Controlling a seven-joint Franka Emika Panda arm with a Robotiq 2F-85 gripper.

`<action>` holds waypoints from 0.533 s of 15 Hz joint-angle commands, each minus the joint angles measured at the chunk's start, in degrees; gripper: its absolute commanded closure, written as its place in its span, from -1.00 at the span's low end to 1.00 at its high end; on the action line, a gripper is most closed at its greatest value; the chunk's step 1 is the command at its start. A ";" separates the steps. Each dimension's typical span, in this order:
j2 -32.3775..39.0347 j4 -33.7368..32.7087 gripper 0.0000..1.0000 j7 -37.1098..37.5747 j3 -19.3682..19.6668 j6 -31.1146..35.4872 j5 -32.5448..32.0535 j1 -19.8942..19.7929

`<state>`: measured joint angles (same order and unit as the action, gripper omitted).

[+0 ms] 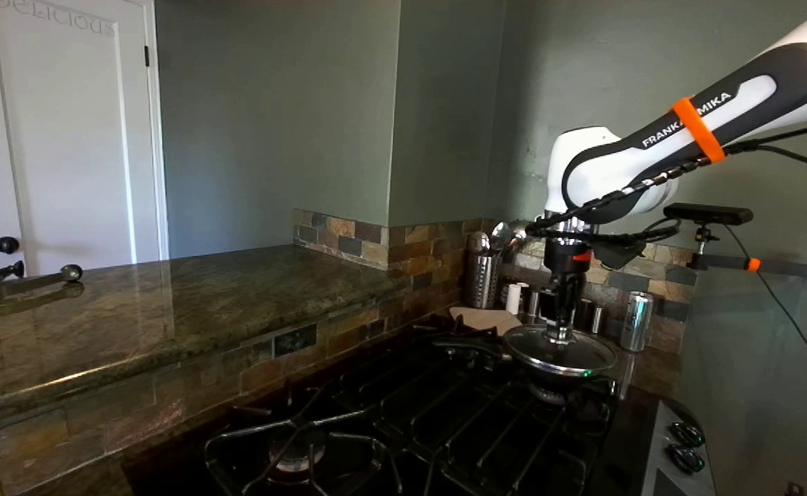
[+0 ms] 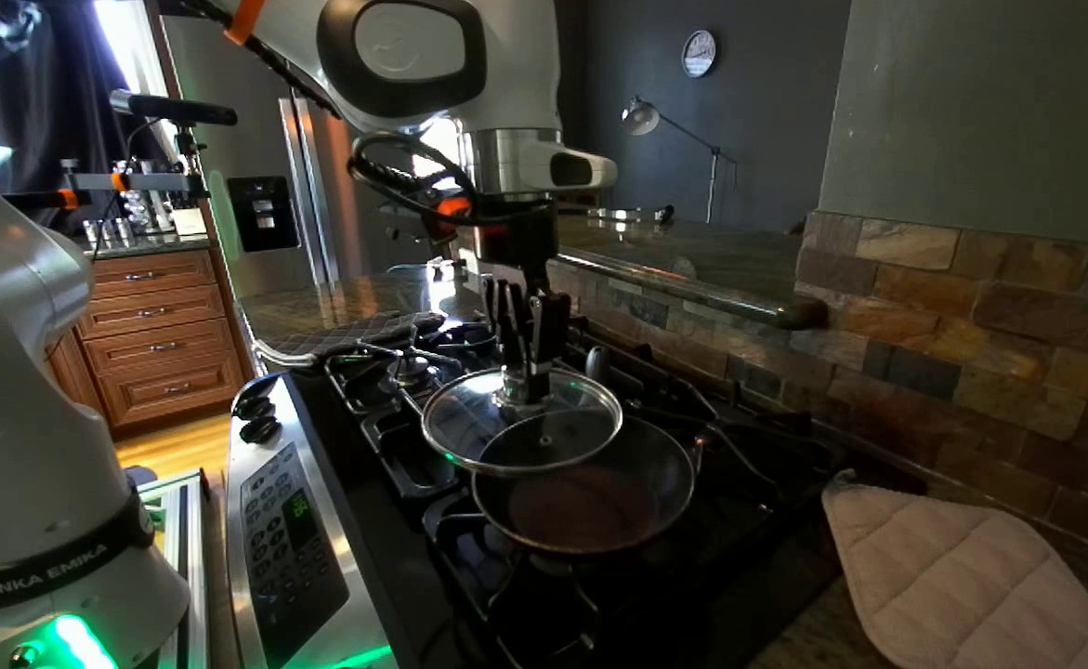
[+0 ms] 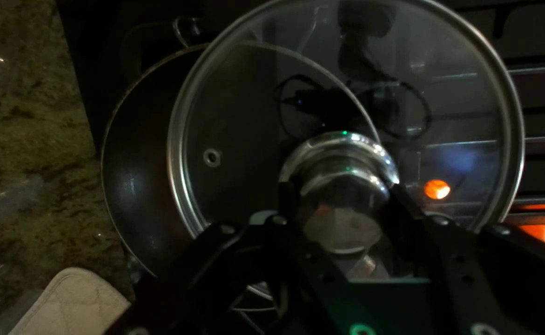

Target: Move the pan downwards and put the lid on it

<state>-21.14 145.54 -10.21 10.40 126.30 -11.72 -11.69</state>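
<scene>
Glass lid (image 2: 522, 427) pinched by its knob (image 3: 342, 209) between the fingers (image 3: 405, 218), partly over the pan (image 2: 599, 511)

Directly below the fingers, the lid is held by its knob, which they grip from both sides. It is clear and slightly domed, with a shiny metal rim (image 3: 175, 153) and a small ringed hole (image 3: 212, 158); dark shapes reflect in it. The pan is lower, below and to the right of the fingers in an exterior view: round, shallow and dark, with a reddish sheen inside. The lid overlaps only part of it; whether their rims touch cannot be told.

Below the fingers, the pan sits on a black stove (image 2: 395, 557). In the wrist view, a mottled stone tabletop (image 3: 30, 93) lies left of the fingers, with a pale quilted potholder (image 3: 77, 302) to their lower left. In an exterior view, a steel utensil holder (image 1: 484, 279) and, well apart, a white door (image 1: 65, 138) stand left of them. A round clock (image 2: 699, 53) shows above and to the right of them in an exterior view.
</scene>
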 commanded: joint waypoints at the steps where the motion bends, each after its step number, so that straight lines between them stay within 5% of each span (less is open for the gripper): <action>1: 1.11 -1.44 0.53 -0.37 1.13 2.27 -0.49 -0.42; 8: 2.35 -2.03 0.53 0.06 2.34 4.39 -1.09 -1.87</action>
<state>-19.54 144.14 -10.23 12.18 128.94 -11.73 -12.95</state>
